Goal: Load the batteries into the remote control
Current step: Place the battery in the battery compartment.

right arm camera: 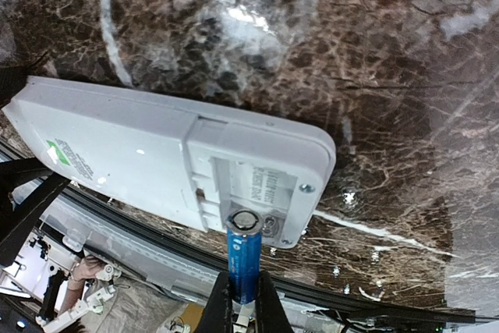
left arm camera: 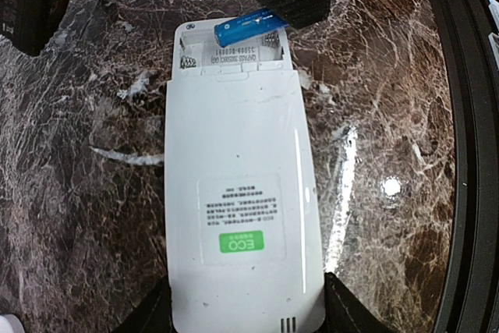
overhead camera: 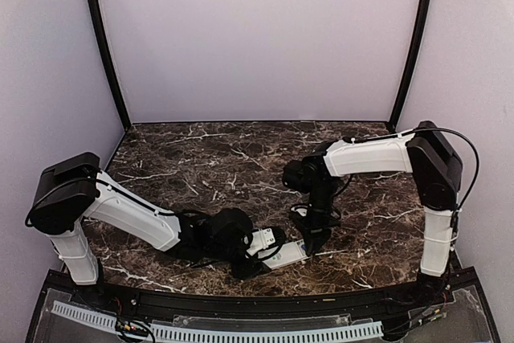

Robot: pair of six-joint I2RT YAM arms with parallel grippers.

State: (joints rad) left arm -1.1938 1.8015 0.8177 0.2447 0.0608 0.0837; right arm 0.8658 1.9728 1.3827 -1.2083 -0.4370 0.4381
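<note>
Battery (right arm camera: 244, 259), pinched in my right gripper (right arm camera: 238, 302), slants across the remote control (left arm camera: 242, 193)'s open bay (left arm camera: 234, 58); left gripper (left arm camera: 245, 313) clamps its opposite end.

One remote control (left arm camera: 242, 208) is in view, toward the near edge of the one marble counter (overhead camera: 201, 158). Its back carries one green label (left arm camera: 235, 244) and one open battery bay (left arm camera: 230, 54) at its right end. One blue battery (right arm camera: 243, 259) shows, at that bay. Two robot arms reach over the counter: one left arm (overhead camera: 132, 214), one right arm (overhead camera: 369, 157).
</note>
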